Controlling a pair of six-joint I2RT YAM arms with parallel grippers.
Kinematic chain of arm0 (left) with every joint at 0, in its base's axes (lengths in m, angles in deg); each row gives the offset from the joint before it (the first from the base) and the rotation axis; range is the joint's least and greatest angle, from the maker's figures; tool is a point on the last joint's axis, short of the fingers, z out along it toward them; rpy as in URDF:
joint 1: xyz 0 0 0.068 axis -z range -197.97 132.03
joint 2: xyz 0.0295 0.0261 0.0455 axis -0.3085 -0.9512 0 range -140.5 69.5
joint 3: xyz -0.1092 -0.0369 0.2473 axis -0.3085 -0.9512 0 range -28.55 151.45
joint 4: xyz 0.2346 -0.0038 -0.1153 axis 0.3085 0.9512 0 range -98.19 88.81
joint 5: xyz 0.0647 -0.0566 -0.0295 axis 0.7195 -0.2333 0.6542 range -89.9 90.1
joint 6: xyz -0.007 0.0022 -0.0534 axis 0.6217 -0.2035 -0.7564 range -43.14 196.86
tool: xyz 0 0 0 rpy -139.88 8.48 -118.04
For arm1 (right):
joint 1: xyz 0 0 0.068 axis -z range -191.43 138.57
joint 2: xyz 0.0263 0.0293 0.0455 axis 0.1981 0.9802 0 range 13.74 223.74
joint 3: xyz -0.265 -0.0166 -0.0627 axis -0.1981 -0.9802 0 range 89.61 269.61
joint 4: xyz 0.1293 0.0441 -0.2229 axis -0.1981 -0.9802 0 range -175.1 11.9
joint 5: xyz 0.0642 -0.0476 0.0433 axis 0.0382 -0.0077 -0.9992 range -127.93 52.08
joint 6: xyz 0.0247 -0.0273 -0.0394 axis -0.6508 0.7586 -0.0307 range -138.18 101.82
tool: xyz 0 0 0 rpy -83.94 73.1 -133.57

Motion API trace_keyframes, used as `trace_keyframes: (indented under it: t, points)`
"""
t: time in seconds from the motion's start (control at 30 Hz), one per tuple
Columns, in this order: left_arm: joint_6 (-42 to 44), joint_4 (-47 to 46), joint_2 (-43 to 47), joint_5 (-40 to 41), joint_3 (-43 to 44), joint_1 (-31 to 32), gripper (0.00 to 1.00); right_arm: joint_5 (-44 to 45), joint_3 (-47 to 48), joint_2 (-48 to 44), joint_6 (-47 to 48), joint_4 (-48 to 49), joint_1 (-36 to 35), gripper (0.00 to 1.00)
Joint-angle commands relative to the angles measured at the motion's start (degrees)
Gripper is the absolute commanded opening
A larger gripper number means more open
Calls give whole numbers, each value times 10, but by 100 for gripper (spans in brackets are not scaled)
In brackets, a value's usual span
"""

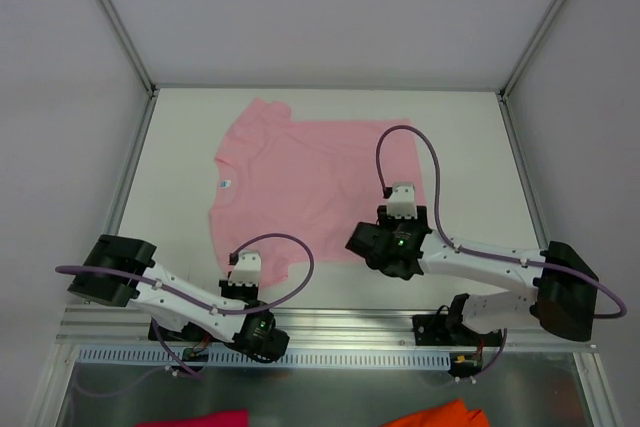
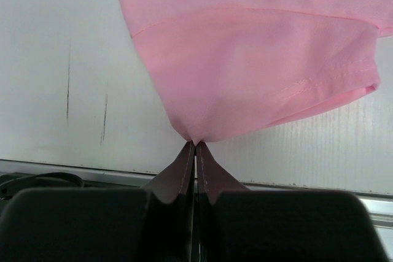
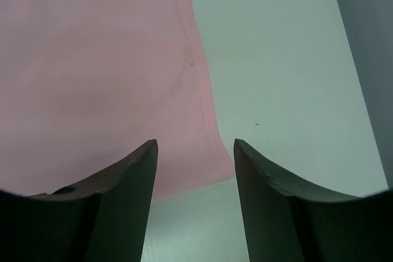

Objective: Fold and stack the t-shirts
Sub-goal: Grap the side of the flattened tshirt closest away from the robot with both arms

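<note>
Left end effector [image 2: 195, 146] is closed tight on the t-shirt [image 2: 258, 59]. Its two fingertips meet on a pinched point of cloth at the edge of the near sleeve, and the fabric fans out from that pinch in the left wrist view. The right end effector [image 3: 194, 145] stands open. Its fingers are spread either side of the shirt's near hem corner and hold nothing, with pink cloth under the left finger and bare surface [image 3: 276, 59] under the right.

From above, the t-shirt [image 1: 310, 177] lies spread flat on the white surface [image 1: 460, 147], neck to the left and hem to the right. The left end effector [image 1: 246, 259] is at its near sleeve and the right end effector [image 1: 404, 189] is over its near right part.

This looks like the start of the first fold, with one near corner secured and the other not yet taken. The next move probably calls for the right fingers to lower onto the hem corner and close on it. Both arms would then need to lift evenly and carry the near edge across the shirt, keeping the cloth taut between them so that it does not bunch.

A small white neck label [image 1: 225, 184] shows inside the collar with a faint bluish mark, too small to read. No other writing or brand is visible.
</note>
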Motion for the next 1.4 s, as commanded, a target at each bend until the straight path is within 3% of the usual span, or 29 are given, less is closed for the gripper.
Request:
trace_keyframes:
  t: [0.0, 0.1, 0.17, 0.37, 0.57, 0.73, 1.03, 1.37]
  points:
    - [-317, 112, 17, 45, 13, 0, 0, 1, 2, -10, -101, -23, 21, 56]
    - [-317, 115, 22, 49, 10, -1, 0, -77, -82, -99, -37, 114, 69, 48]
    - [-315, 113, 26, 55, 7, -1, 0, -131, -137, -150, 13, 150, 119, 42]
    - [-292, 108, 38, 80, 8, -1, 0, -202, -193, -278, 14, 159, 201, 40]
    - [-259, 72, 72, 100, -17, -1, 0, -224, -196, -414, -2, 62, 226, 39]
    - [-245, 54, 84, 107, -29, 0, 0, -237, -197, -456, -21, 14, 226, 39]
    - [-229, 42, 84, 111, -30, -1, 0, -277, -234, -484, -50, 10, 226, 35]
    - [-195, 5, 89, 119, -40, -1, 0, -305, -255, -467, -93, 20, 226, 34]
